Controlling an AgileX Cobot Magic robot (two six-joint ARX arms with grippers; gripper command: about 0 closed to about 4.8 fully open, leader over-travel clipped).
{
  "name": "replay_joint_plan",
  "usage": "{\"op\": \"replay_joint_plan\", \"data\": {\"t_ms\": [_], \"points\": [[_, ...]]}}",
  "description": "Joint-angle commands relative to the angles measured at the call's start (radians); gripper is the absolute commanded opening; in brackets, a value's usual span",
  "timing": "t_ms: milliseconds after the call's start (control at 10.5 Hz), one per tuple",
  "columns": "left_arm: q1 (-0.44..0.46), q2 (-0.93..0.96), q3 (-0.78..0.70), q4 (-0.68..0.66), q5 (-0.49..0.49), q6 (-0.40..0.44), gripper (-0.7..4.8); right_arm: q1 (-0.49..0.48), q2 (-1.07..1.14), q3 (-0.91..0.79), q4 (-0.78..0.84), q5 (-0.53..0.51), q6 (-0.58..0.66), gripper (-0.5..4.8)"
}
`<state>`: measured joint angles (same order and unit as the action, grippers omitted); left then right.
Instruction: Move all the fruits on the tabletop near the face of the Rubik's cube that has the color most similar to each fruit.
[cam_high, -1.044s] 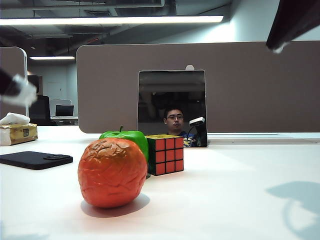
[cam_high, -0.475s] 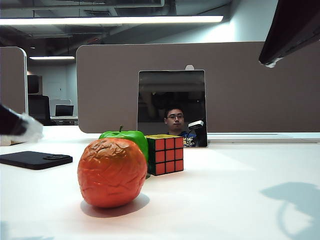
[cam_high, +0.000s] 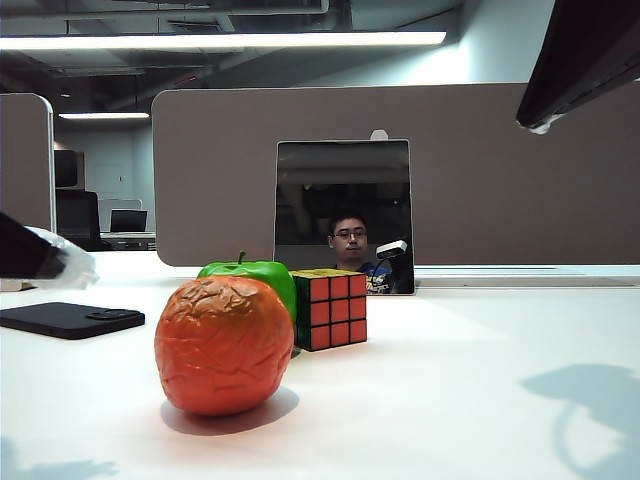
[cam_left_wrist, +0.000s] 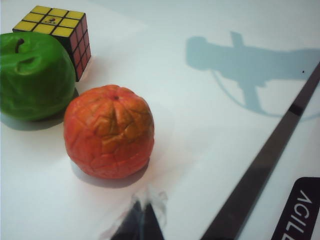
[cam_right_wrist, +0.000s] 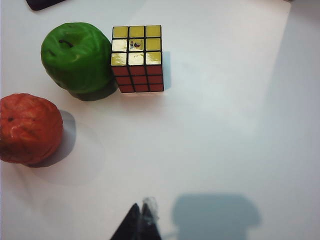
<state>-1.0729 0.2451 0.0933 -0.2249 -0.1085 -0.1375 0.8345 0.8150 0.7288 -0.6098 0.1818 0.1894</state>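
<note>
Apple (cam_right_wrist: 77, 56) is already sitting right against the cube (cam_right_wrist: 136, 58), looks sorted. Orange fruit (cam_left_wrist: 109, 131) is lying apart from the cube's red face, so that's left. Left gripper (cam_left_wrist: 141, 222) and right gripper (cam_right_wrist: 140, 223) are hovering, tips together, holding nothing.

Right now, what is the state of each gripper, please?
Left gripper: shut, empty, hanging near the orange fruit.
Right gripper: shut, empty, above the bare table.

Blurred left gripper (cam_high: 45, 258), fingers (cam_left_wrist: 141, 222) edge-cropped
</note>
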Motion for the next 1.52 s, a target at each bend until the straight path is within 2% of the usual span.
{"op": "replay_joint_plan", "data": {"t_ms": [95,380,570,760,855,950,1044,1139,1519], "points": [[0.0,0.054,-0.025,0.116,-0.039,-0.013,-0.05,0.001,-0.004,0.001,0.048,-0.028,0.008,-0.01],[0.001,0.209,-0.024,0.273,-0.044,-0.013,-0.05,0.001,-0.004,0.001,0.054,-0.027,0.025,-0.01],[0.001,0.268,-0.024,0.325,-0.032,-0.015,-0.05,0.001,-0.004,0.001,0.052,-0.027,0.028,-0.01],[0.002,0.406,-0.016,0.425,-0.029,-0.021,-0.05,0.001,-0.004,0.001,0.034,-0.027,0.028,-0.01],[0.024,0.467,-0.015,0.467,-0.045,-0.051,-0.05,0.002,-0.004,0.001,0.031,-0.028,0.028,-0.01],[0.072,0.516,-0.002,0.469,-0.051,-0.056,-0.05,0.001,-0.004,0.001,0.031,-0.028,0.028,-0.01],[0.084,0.524,0.003,0.469,-0.047,-0.053,-0.05,0.002,-0.004,0.001,0.031,-0.028,0.028,-0.01],[0.123,0.547,0.024,0.49,-0.035,-0.028,-0.05,0.001,-0.004,0.001,0.031,-0.028,0.028,-0.01],[0.165,0.633,0.073,0.496,0.064,-0.015,-0.05,0.001,-0.004,0.001,0.031,-0.027,0.028,-0.01]]}}
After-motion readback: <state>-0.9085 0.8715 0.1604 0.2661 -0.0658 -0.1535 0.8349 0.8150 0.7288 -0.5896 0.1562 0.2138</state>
